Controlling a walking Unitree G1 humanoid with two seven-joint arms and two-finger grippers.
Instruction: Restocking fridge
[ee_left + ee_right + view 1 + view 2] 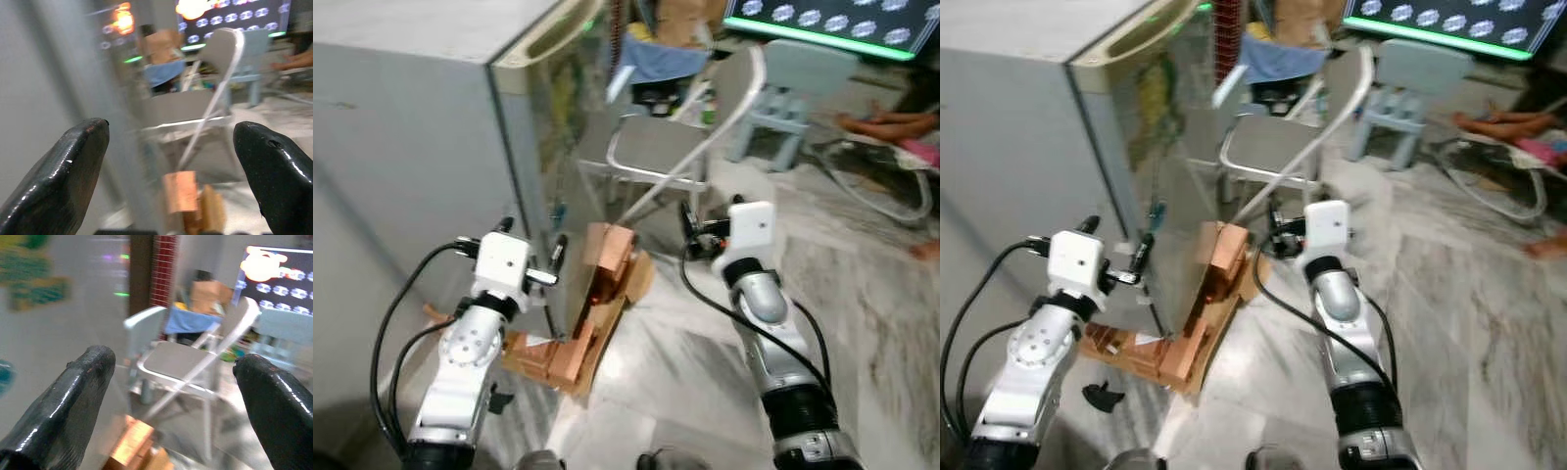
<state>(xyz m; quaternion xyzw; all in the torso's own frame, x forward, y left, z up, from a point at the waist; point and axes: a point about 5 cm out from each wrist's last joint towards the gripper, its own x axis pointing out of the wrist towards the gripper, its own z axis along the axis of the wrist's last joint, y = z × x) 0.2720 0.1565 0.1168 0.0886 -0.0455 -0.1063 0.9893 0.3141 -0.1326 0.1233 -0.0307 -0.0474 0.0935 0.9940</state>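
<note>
The grey fridge (411, 147) stands at the left, door shut, with stickers on the door face (558, 108). My left gripper (533, 237) is held up close to the fridge's front corner, and in the left wrist view its fingers (73, 166) are spread wide with nothing between them. My right gripper (688, 233) hangs open over the floor, a little right of a torn cardboard box (597, 304) that lies at the foot of the fridge. Its fingers (73, 396) point toward a folding chair (181, 357).
A grey folding chair (656, 147) stands just past the fridge door. Behind it are a small pale-blue chair (783, 98) and a lit screen (822, 24). A person's limb (891, 125) lies at the far right. A marble floor (862, 294) spreads to the right.
</note>
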